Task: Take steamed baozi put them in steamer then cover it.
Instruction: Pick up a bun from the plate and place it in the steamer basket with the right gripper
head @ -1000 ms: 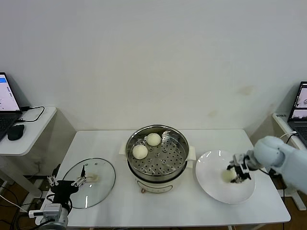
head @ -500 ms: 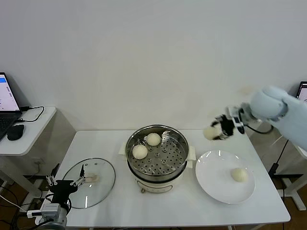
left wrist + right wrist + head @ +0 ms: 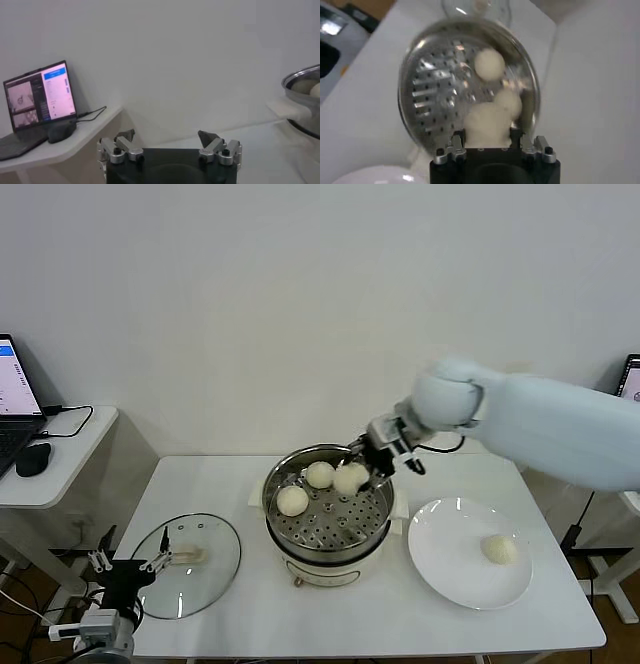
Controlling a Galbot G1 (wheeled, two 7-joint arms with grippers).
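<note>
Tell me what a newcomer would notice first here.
The right gripper hangs over the steamer at the table's centre, shut on a baozi, with two buns already on the tray. One bun remains on the white plate to the right; the glass cover lies left, near the open left gripper.

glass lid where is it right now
Head view: the glass lid lies flat on the table's left side, beside the steamer.
</note>
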